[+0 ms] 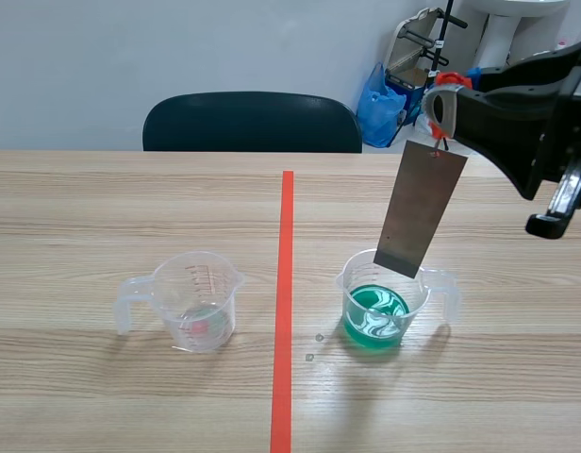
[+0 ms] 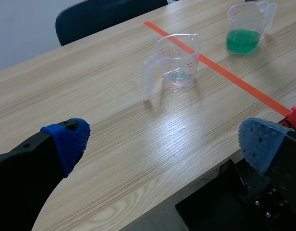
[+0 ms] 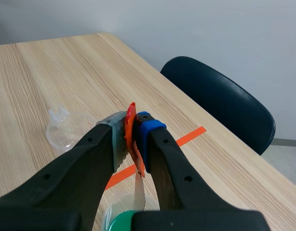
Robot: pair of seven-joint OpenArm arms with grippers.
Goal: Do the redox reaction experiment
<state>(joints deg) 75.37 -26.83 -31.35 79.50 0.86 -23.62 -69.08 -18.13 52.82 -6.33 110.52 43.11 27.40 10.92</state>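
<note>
a pale wooden table (image 1: pixel 102 396) is shown running away from the robot, divided down its middle by an orange-red tape line (image 1: pixel 285 311). a dark chair (image 1: pixel 253 123) is seen pushed up to its far edge, and a blue bag (image 1: pixel 377 104) is seen on the floor behind that.

the right arm (image 1: pixel 526 123) is held raised on its own side of the line. the right gripper (image 3: pixel 131 126) is pressed tight on an orange-red tab (image 3: pixel 130 118), from which a grey metal strip (image 1: pixel 421 209) is hung, slightly tilted. the strip's lower end is placed at the mouth of a clear plastic measuring cup (image 1: pixel 385 300), which is partly filled with green liquid. the strip's end is kept above the liquid. whether it is already inside the rim cannot be told.

the left gripper (image 2: pixel 166 142) is held well above the table's near edge, its blue-padded fingers (image 2: pixel 71 139) spread wide with nothing between them.

a second clear measuring cup (image 1: pixel 196 302) is stood left of the tape line, well apart from the first, with its handle turned away from the line. what lies at its bottom cannot be made out.
</note>
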